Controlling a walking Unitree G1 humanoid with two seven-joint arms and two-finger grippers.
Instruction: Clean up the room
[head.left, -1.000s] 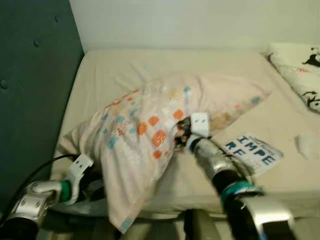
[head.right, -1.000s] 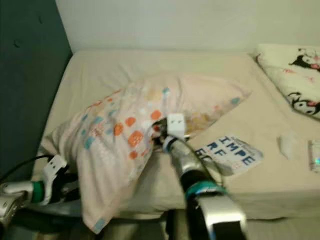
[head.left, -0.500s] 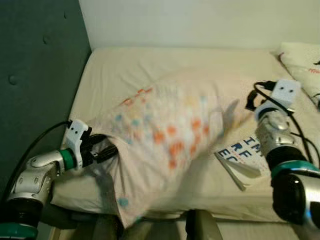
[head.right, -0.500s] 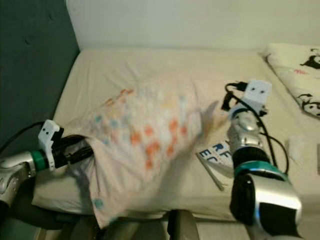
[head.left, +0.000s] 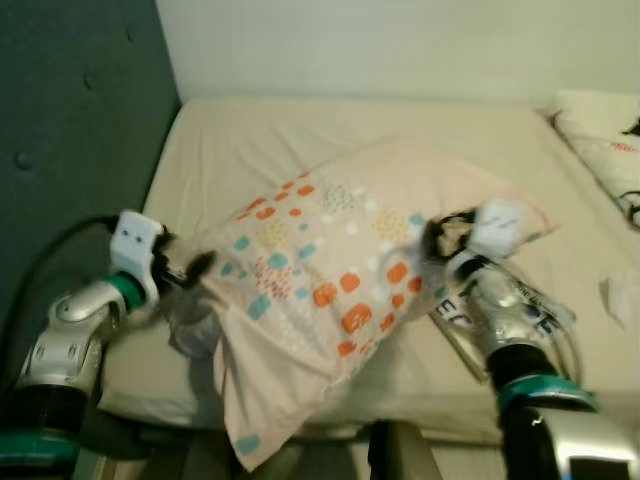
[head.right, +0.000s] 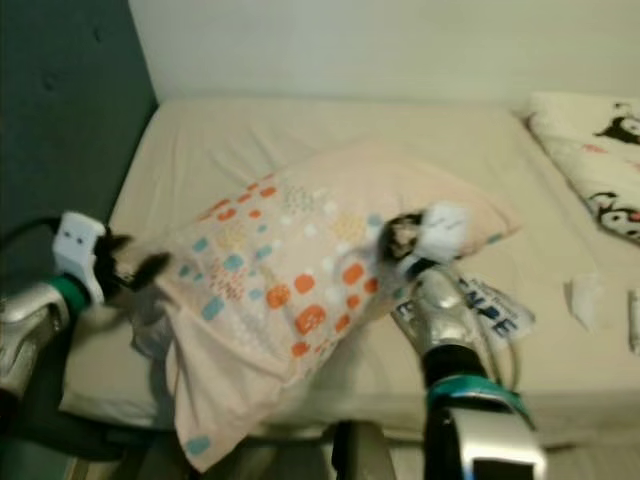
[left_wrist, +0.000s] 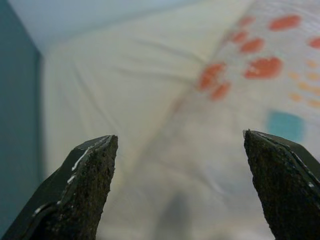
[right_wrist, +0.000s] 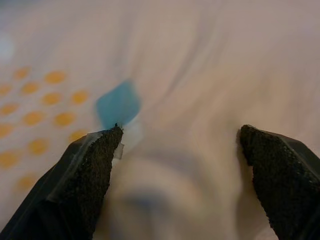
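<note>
Pillow (head.left: 330, 270) of soft, pale pink cloth, printed with small orange, teal and white squares and dots, lies slantwise across the bed (head.left: 300, 140), puffed in the middle and creased along its sides. One loose corner of its case hangs limp over the near edge of the mattress. The bed is covered by a smooth cream sheet with shallow wrinkles. On the robot's left stands a dark teal padded headboard (head.left: 70, 130) with button dimples. A flat paper booklet (head.right: 495, 305) with blue block letters lies on the sheet beside the pillow, partly under the right arm. At the far right corner lies a white blanket (head.right: 590, 160) with black cartoon prints, and a small crumpled white scrap (head.left: 615, 295) lies near it.

The left gripper (head.left: 185, 270) reaches in from the bed's side, its silver forearm bent at the elbow, fingers pointed at the pillow's near end; in the left wrist view its fingers (left_wrist: 85, 185) stand wide apart with cloth between them, nothing pinched. The right gripper (head.right: 395, 238) stretches forward over the booklet to the pillow's right edge; its fingers (right_wrist: 85, 175) are also spread wide, close against the fabric.
</note>
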